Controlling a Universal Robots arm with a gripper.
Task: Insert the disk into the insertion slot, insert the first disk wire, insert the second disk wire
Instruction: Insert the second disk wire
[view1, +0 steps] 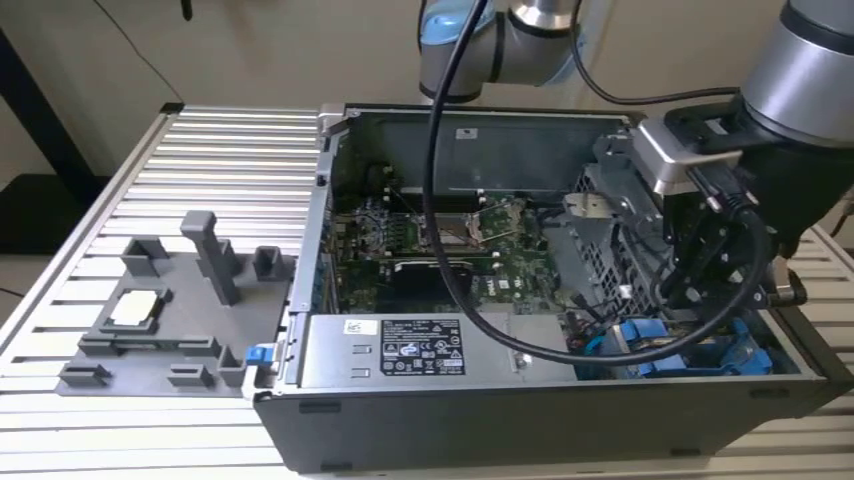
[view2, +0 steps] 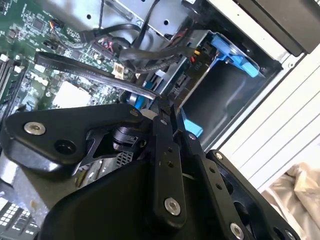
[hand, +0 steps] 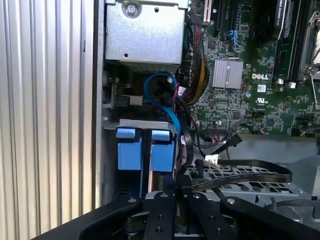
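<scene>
Gripper (hand: 181, 192) sits about level with the rim of the open computer case (view1: 534, 420), at its corner on the exterior view's right, fingers (view2: 162, 150) pressed together on a flat black cable (hand: 240, 176). Disk's blue carrier (hand: 145, 150) stands in the grey slot (hand: 142, 123) just beside the fingertips, tabs (view1: 694, 350) showing above the bay. Motherboard (view1: 441, 240) lies alongside. Grey fixture (view1: 174, 320) rests well apart on the ribbed table (view1: 214, 160)

Ribbed metal desk (view1: 200, 150) carries open computer case (view1: 534, 420); grey fixture plate (view1: 160, 320) at 9 o'clock, possibly holding a chip.
</scene>
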